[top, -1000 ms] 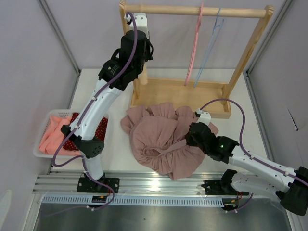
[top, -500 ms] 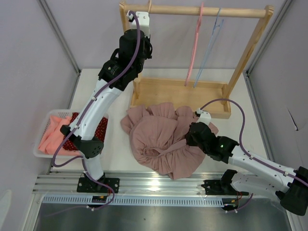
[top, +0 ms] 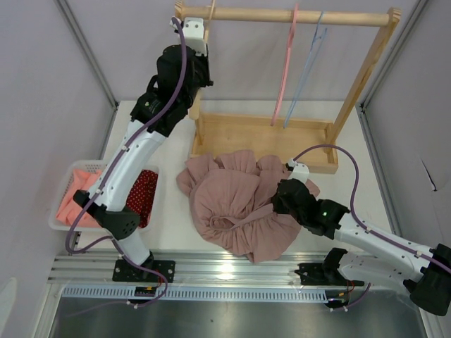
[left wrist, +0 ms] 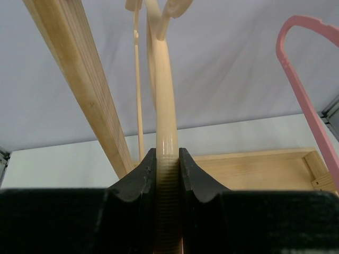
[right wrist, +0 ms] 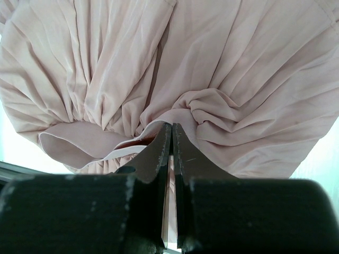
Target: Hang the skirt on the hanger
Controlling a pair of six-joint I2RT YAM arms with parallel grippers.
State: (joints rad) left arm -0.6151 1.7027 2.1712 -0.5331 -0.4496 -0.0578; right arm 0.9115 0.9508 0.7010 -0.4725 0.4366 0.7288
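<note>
The skirt (top: 236, 204) was dusty pink, the rack (top: 282, 15) pale wood. There were a cream hanger (left wrist: 163, 106), a pink hanger (top: 285, 70) and a light-blue hanger (top: 305, 69). The red cloth (top: 143, 197) bore white dots.

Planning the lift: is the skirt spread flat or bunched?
Bunched: the skirt lies in a crumpled heap, pleats gathered where the right end effector pinches it.

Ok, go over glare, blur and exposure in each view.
Top view: sharp, glare on the rail before the skirt. Left wrist: fingers near-black, hanger clear. Right wrist: skirt evenly lit, table at both sides blown white.
</note>
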